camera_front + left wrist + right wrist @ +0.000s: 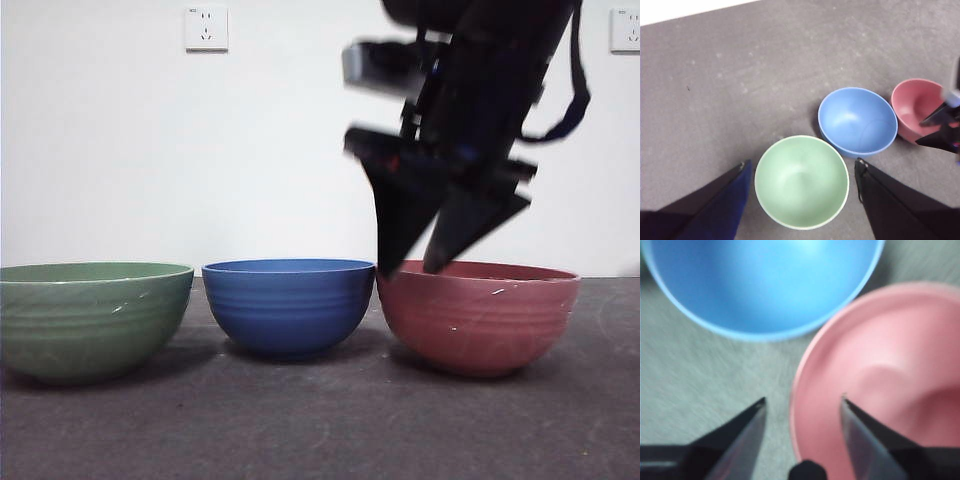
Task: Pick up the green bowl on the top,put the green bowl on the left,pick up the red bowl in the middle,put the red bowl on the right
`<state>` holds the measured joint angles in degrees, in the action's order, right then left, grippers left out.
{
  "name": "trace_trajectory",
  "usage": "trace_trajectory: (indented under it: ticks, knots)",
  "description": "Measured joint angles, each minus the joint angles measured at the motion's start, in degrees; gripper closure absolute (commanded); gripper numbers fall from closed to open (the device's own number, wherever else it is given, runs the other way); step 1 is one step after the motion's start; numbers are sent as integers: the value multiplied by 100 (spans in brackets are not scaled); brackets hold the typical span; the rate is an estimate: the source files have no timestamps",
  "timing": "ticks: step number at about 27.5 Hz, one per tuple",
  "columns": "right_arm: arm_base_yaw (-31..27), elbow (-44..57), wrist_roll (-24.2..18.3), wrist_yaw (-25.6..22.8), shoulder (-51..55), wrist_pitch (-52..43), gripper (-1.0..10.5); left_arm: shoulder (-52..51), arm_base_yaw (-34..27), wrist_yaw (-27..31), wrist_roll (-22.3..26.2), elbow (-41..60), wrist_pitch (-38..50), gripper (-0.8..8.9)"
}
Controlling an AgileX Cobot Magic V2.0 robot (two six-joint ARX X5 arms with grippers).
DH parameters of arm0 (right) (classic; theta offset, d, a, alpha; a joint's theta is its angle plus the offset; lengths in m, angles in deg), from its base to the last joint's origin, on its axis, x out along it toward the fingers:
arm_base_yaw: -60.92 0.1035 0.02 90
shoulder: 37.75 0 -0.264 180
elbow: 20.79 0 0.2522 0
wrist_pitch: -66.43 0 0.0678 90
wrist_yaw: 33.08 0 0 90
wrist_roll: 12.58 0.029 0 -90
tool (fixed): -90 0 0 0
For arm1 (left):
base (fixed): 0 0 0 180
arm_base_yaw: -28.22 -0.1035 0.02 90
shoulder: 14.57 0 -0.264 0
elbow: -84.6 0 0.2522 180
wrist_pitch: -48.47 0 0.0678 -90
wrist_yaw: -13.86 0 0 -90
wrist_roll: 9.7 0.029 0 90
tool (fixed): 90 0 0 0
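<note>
Green bowl (92,318) sits nearest the lens in the front view, at the left end of a row of three on the dark grey desk (320,430). Blue bowl (288,305) in the middle, red bowl (478,315) at the right end, its rim just beside the blue one's. All upright, none stacked.

Right pincer (412,268) comes down from above, jaws apart, straddling the red bowl's rim nearest the blue bowl, one jaw inside, one outside. Left pincer (802,167) hangs over the green bowl, jaws spread wide, holding nothing.
</note>
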<state>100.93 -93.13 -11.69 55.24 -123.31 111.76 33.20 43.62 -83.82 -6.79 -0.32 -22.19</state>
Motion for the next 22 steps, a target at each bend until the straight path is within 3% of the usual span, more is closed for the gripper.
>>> trace_trajectory:
  ticks: [3, 5, 8, 14, 22]
  knots:
    - [-138, 0, -87, 0, 833, -570, 670, 0, 0, 2, 0, 0, 236, 472]
    - [-341, 0, -157, 2, 1401, -957, 769, 0, 0, 2, 0, 0, 376, 491]
    - [-763, 0, -306, 0, 2175, -1150, 958, 0, 0, -7, 7, 0, 625, 837]
    - [-1622, 160, -387, 13, 3161, -1130, 959, -98, 0, -11, 4, 544, 1394, 821]
    - [-1827, 1847, -282, -35, 4594, -1943, 959, -1027, 0, 4, -225, 2645, 2656, 821]
